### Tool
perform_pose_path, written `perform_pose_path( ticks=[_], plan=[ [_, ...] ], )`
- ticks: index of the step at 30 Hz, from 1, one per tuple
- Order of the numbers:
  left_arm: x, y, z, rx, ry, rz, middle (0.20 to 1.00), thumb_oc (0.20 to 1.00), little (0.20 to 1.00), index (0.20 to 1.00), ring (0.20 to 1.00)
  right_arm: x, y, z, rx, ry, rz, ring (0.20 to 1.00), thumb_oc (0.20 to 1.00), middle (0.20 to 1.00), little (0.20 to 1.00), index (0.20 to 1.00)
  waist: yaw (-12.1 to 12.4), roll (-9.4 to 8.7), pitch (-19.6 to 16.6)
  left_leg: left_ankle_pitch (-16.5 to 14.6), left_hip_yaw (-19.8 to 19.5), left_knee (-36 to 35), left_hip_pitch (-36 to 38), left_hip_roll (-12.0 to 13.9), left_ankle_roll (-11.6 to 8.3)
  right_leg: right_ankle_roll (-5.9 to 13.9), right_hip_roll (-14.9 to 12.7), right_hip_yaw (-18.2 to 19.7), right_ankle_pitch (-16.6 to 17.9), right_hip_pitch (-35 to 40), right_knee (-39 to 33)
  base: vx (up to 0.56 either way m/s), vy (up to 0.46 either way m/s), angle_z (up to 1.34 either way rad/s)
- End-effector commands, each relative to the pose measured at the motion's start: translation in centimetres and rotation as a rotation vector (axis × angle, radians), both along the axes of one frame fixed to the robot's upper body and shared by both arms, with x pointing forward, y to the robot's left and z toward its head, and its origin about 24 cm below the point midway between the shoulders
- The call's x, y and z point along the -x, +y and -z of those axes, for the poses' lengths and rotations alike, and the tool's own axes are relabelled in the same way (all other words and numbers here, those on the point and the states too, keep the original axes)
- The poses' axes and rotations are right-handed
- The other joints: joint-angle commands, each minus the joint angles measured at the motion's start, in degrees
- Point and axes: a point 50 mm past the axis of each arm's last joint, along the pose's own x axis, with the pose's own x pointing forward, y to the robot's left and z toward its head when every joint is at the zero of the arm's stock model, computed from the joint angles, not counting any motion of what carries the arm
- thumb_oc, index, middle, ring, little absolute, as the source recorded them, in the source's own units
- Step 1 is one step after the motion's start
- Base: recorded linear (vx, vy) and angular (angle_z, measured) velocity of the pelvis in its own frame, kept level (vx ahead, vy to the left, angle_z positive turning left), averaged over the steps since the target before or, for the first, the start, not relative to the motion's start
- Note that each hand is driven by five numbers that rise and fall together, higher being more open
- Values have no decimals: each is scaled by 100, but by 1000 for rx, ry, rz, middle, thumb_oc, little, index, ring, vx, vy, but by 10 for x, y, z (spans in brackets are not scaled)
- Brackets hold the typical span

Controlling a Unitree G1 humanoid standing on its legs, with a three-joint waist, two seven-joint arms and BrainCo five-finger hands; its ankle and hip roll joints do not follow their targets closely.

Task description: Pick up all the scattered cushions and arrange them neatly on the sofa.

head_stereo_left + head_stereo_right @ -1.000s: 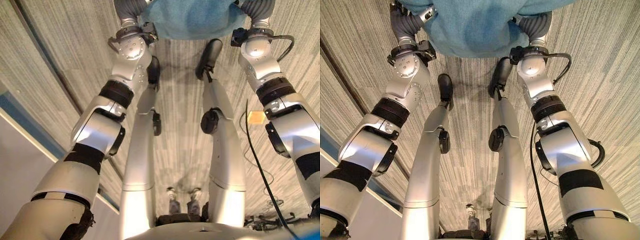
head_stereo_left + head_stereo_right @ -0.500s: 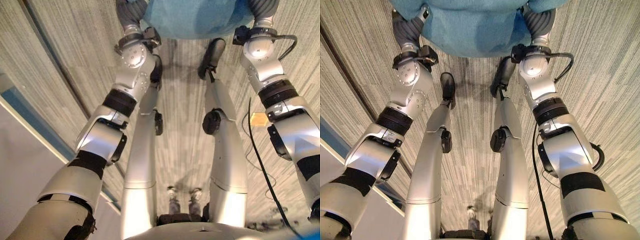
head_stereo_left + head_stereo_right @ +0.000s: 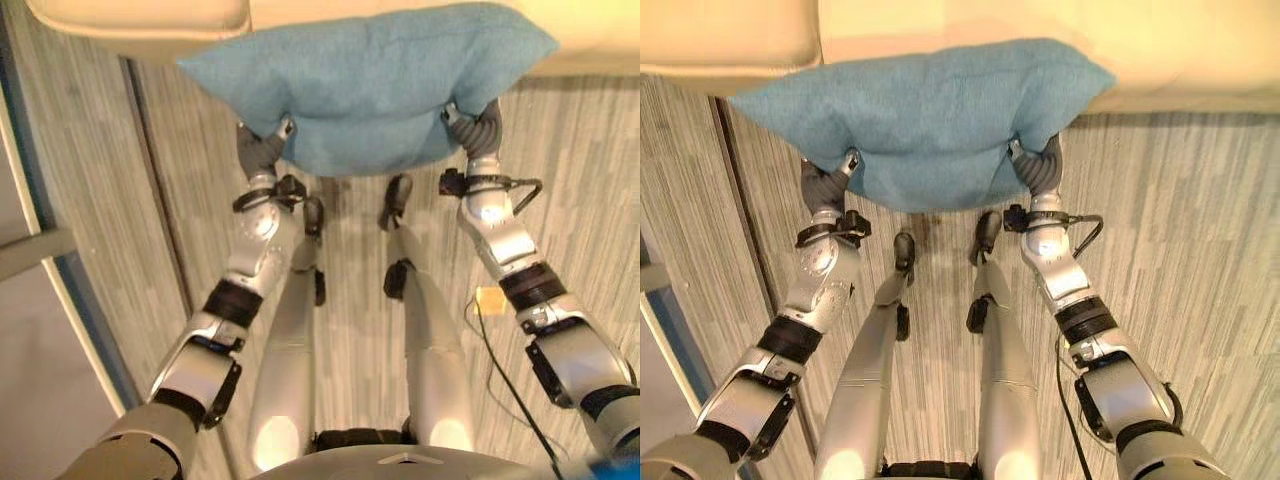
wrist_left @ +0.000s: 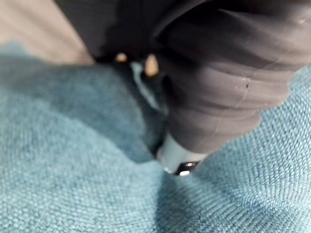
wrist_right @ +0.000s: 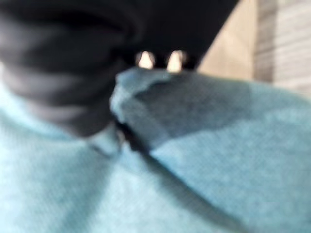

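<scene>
A blue cushion (image 3: pixel 925 120) hangs in the air in front of me, its upper edge overlapping the front of the cream sofa (image 3: pixel 730 40). My left hand (image 3: pixel 827 180) grips its lower left corner and my right hand (image 3: pixel 1040 168) its lower right corner. In the left wrist view the thumb (image 4: pixel 177 158) digs into the blue cloth (image 4: pixel 73 160). The right wrist view has a fold of cushion (image 5: pixel 160 107) bunched against the hand's dark cover (image 5: pixel 58 73). The fingers lie hidden behind the cushion.
Grey striped carpet (image 3: pixel 560 180) runs up to the sofa front. A dark strip (image 3: pixel 160 230) crosses the floor on the left, beside a blue-edged grey panel (image 3: pixel 30 300). A small yellow item (image 3: pixel 489 298) lies on the carpet by my right arm.
Both arms have lifted the cushion higher. The view has shifted, and the sofa front shows along the top.
</scene>
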Motion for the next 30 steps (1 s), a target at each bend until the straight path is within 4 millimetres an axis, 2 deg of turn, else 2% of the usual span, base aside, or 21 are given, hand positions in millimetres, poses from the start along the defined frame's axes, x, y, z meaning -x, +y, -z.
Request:
perform_pose_path(
  ticks=[1,3,5,8,9,10,12,14,15,17,18,19,22,23,24,25,26,27,28,29,30],
  plan=[
    [22,-29,2,-142,-136,199,200,200,200,200,200,26,41,2,50,-120,-247,200,200,200,200,200,-31,173,-891,300,-676,-761,705,114,-328,797,-99,-81,-805,1212,-5,92,-41,5],
    [34,-21,30,-143,-51,223,200,200,200,200,200,40,29,34,70,-20,-242,200,200,200,200,200,-55,198,-982,318,-643,-911,1569,224,-425,771,-14,-157,-896,2133,-185,185,-102,-5],
    [39,-20,48,-104,14,241,200,200,200,200,200,48,27,49,73,26,-242,200,200,200,200,200,-96,192,-1051,379,-575,-873,1980,326,-553,713,80,-191,-987,2785,-418,154,-148,2],
    [43,-15,61,-124,58,250,200,200,200,200,200,59,14,66,108,79,-214,200,200,200,200,200,-111,167,-1108,827,-571,-471,2247,499,-769,593,226,-266,-1112,3490,-670,90,-172,19],
    [45,-12,63,-143,63,245,200,200,200,200,200,62,10,71,104,102,-206,200,200,200,200,200,-85,136,-1166,825,-676,-300,2279,456,-740,560,253,-251,-1116,3605,-749,119,-131,34],
    [50,-4,71,-136,96,216,200,200,200,200,200,68,8,83,79,150,-211,200,200,200,200,200,-24,85,-1305,704,-905,-88,2393,264,-639,547,293,-179,-1145,3870,-851,171,-79,22],
    [55,-1,78,-131,127,209,200,200,200,200,200,73,2,93,73,190,-196,200,200,200,200,200,-9,70,-1444,417,-921,-467,2508,62,-448,572,387,-101,-1173,4057,-909,171,-25,-9],
    [58,2,83,-132,146,202,200,200,200,200,200,77,-1,98,60,210,-192,200,200,200,200,200,-1,70,-1525,371,-860,-770,2604,20,-378,591,418,-57,-1189,4186,-979,184,42,-22],
    [63,4,90,-131,178,195,200,200,200,200,200,82,-5,105,37,237,-173,200,200,200,200,200,40,74,-1679,505,-717,-1112,2553,-109,-313,606,516,1,-1204,4477,-1124,230,63,-22],
    [64,5,92,-129,186,189,200,200,200,200,200,83,-5,106,32,239,-168,200,200,200,200,200,127,58,-1683,559,-731,-1089,2477,-200,-318,601,585,97,-1221,4595,-1142,178,75,-49],
    [68,11,95,-127,199,166,200,200,200,200,200,82,-2,106,21,238,-175,200,200,200,200,200,308,46,-1714,560,-942,-1041,2541,-307,-298,609,697,330,-1348,4721,-1017,225,143,-92],
    [70,14,97,-127,208,159,200,200,200,200,200,83,1,107,23,242,-186,200,200,200,200,200,319,40,-1826,462,-1038,-1081,2694,-314,-213,624,706,407,-1380,4763,-963,269,175,-94],
    [76,19,103,-141,234,159,200,200,200,200,200,85,2,109,35,253,-193,200,200,200,200,200,374,20,-1989,294,-931,-1247,3175,-267,6,778,604,509,-1439,4930,-662,222,162,-35],
    [76,18,103,-141,234,159,200,200,200,200,200,85,2,109,35,253,-193,200,200,200,200,200,376,20,-1987,294,-929,-1249,3179,-266,6,778,604,511,-1439,4932,-662,170,196,-55],
    [80,25,106,-130,251,134,200,200,200,200,200,84,6,107,35,245,-208,200,200,200,200,200,532,27,-2001,107,-768,-1224,3450,-274,175,1077,364,365,-1114,4816,-6,97,144,-63],
    [80,25,106,-130,251,134,200,200,200,200,200,84,6,107,35,246,-208,200,200,200,200,200,542,25,-1998,106,-757,-1226,3456,-274,178,1080,361,377,-1119,4811,6,140,199,-128],
    [82,27,108,-133,258,134,200,200,200,200,200,84,9,106,40,242,-220,200,200,200,200,200,563,37,-1958,76,-724,-1213,3568,-286,239,1279,327,423,-848,4675,353,72,113,-128],
    [82,28,107,-135,257,133,200,200,200,200,200,83,11,104,43,235,-225,200,200,200,200,200,531,78,-1927,53,-731,-1213,3642,-253,283,1374,347,449,-735,4531,682,113,228,-113],
    [82,30,107,-149,259,127,200,200,200,200,200,82,17,103,36,232,-246,200,200,200,200,200,572,164,-1892,-115,-695,-1158,3789,-207,392,1360,180,247,-700,4266,1116,70,173,-51],
    [83,30,107,-149,259,127,200,200,200,200,200,82,17,103,36,232,-246,200,200,200,200,200,579,161,-1888,-122,-688,-1153,3792,-210,393,1361,176,256,-710,4261,1132,80,172,-49],
    [83,31,107,-154,262,126,200,200,200,200,200,83,19,103,34,235,-255,200,200,200,200,200,600,188,-1895,-203,-648,-1154,3880,-185,412,1296,41,91,-712,4175,1102,86,70,-72]
  ],
)
